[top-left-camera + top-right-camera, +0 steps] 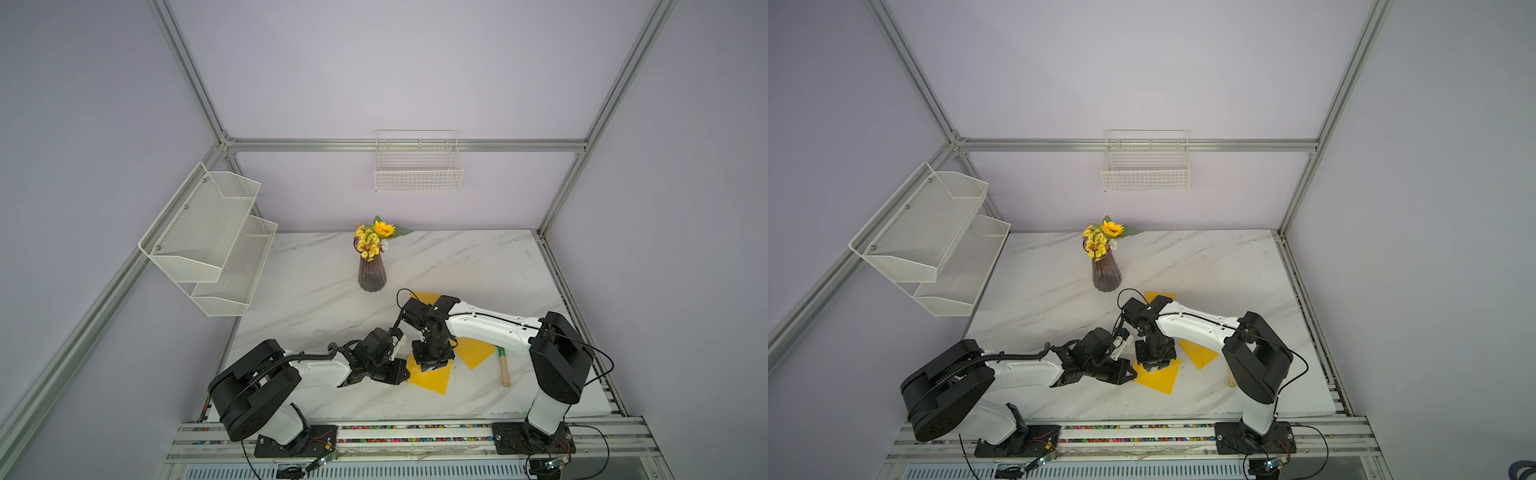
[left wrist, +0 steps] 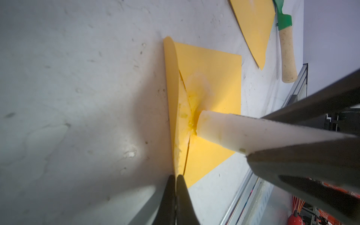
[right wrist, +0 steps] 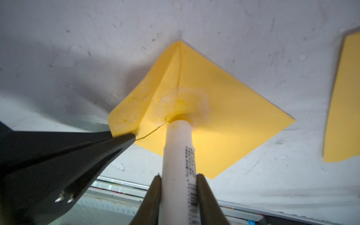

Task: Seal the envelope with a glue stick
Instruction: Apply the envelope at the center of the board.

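In both top views we see the yellow envelope (image 1: pixel 434 382) on the marble surface (image 1: pixel 316 299), at 5 o'clock from the vase (image 1: pixel 372 276). The right pincer (image 1: pixel 432 366) stands over it, and the left pincer (image 1: pixel 404 372) is at its 9 o'clock edge.

In the left wrist view the left pincer (image 2: pixel 176 180) is clenched on the envelope's raised flap. The glue stick (image 2: pixel 229 132) touches the envelope (image 2: pixel 214 78) with its tip, just beside that flap.

In the right wrist view the right pincer (image 3: pixel 178 180) grasps the glue stick (image 3: pixel 179 140) by its labelled barrel, the tip reaching beyond the fingers.

Soft even light, wide-angle warping, blurred wrist foregrounds
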Available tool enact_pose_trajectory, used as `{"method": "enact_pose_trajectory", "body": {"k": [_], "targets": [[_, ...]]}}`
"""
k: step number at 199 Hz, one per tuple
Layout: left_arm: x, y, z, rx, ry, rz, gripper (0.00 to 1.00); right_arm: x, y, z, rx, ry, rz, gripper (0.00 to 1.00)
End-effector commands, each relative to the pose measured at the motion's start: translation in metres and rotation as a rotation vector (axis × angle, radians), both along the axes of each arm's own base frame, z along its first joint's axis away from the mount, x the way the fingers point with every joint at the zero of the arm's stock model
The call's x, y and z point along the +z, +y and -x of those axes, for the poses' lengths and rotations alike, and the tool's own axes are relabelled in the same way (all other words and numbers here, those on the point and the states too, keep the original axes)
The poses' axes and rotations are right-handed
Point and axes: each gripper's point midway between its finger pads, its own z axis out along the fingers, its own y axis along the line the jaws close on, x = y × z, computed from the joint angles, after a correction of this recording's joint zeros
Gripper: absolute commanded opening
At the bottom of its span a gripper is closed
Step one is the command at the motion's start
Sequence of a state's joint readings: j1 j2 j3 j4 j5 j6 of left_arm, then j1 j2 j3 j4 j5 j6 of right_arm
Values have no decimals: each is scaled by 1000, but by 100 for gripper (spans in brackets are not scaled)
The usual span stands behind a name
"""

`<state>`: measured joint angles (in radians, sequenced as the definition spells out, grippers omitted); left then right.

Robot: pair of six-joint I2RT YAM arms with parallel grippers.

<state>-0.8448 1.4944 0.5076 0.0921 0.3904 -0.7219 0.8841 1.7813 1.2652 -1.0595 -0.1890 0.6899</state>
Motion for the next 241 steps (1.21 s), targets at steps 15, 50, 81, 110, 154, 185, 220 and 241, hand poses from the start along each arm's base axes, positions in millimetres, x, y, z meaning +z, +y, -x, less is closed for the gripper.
{"method": "enact_pose_trajectory", "body": {"k": [15, 50, 81, 110, 154, 185, 220, 241], "targets": [[-8, 1, 3, -7, 9, -12, 0, -8, 26, 2, -9, 32, -100, 0], [-9, 1, 4, -13, 13, -19, 0, -15, -13, -3, -20, -21, 106, 0], [-8, 1, 3, -11, 7, -16, 0, -16, -54, -12, 1, -75, 337, 0], [-8, 0, 3, -13, 6, -8, 0, -24, -19, -7, 11, -18, 178, 0], [-9, 1, 3, -14, 9, -16, 0, -16, 36, 1, 15, 56, -94, 0], [-10, 1, 3, -14, 9, -13, 0, -19, -17, -12, 5, -38, 172, 0], [-11, 1, 4, -14, 10, -16, 0, -18, -60, -18, 16, -88, 394, 0], [-9, 1, 3, -16, 6, -19, 0, -26, -37, -14, 26, -36, 290, 0]]}}
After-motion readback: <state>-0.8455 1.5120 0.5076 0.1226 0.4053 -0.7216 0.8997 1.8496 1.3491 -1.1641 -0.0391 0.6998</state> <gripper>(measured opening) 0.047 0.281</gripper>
